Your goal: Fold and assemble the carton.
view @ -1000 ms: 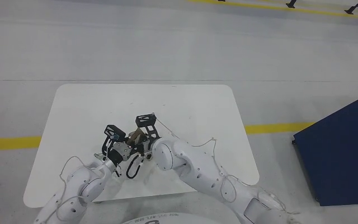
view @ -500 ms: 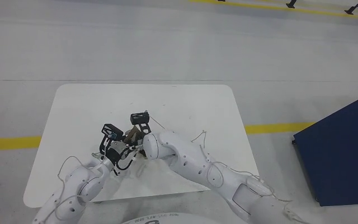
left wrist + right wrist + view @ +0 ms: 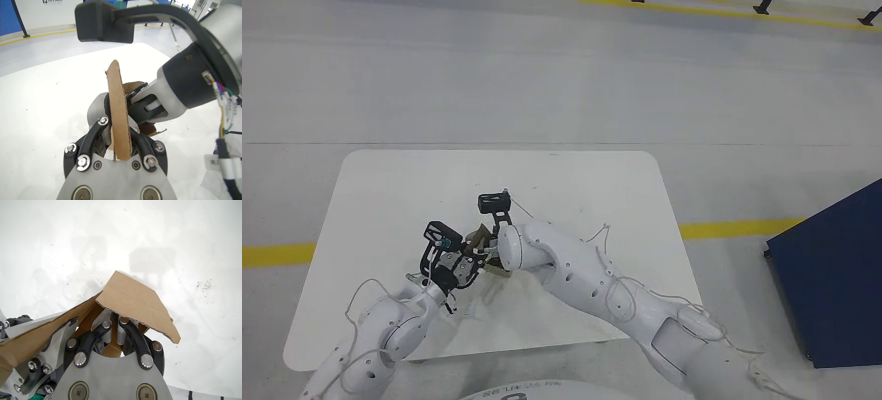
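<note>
Carton (image 3: pixel 480 240), partly folded, sits over the white table (image 3: pixel 572 190). Left gripper (image 3: pixel 119 125) fingers pinch one flap edge-on; right gripper (image 3: pixel 114 330) fingers pinch another panel.

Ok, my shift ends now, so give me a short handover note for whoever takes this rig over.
Left gripper: shut on one panel of the carton.
Right gripper: shut on another panel.
Carton: held between both grippers over the white table, near its middle.
Done: some panels bent up.
To do: fold the remaining flaps and close it into a box.
</note>
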Motion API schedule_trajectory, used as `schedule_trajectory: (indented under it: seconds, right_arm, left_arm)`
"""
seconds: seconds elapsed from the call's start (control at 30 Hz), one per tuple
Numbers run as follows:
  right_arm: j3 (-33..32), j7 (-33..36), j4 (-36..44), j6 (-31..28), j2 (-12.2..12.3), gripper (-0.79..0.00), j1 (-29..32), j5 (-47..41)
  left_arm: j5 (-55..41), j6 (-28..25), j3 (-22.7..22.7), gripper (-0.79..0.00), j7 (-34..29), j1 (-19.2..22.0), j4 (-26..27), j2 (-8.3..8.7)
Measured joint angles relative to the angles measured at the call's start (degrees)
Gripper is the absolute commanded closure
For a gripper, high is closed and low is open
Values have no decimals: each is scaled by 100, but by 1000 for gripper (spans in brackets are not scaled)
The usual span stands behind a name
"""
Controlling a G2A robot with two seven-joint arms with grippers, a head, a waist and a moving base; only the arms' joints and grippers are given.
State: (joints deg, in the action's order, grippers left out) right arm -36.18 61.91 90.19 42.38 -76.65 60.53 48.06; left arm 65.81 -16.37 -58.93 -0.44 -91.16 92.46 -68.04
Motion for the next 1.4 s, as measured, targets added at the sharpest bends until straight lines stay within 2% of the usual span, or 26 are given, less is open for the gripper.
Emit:
schedule_trajectory:
  seconds: [0.13,0.23,0.4,0.57,0.97,1.4]
  right_arm:
    - [-148,-14,497,-165,120,0,375,153]
    - [-445,-87,905,-524,249,0,712,132]
    - [-855,-99,1167,-949,383,0,1081,18]
    - [-859,54,919,-1084,361,0,967,-84]
    - [-548,536,118,-715,161,0,276,-110]
    - [-776,436,176,-863,233,0,550,4]
  left_arm:
    - [0,-1,0,0,1,1,1,0]
    - [-1,-8,2,0,1,-1,1,-1]
    - [2,-3,5,0,-2,0,1,-3]
    - [0,-1,1,0,1,0,1,-1]
    - [0,-1,1,0,0,0,0,-1]
    - [0,0,0,0,0,0,1,-1]
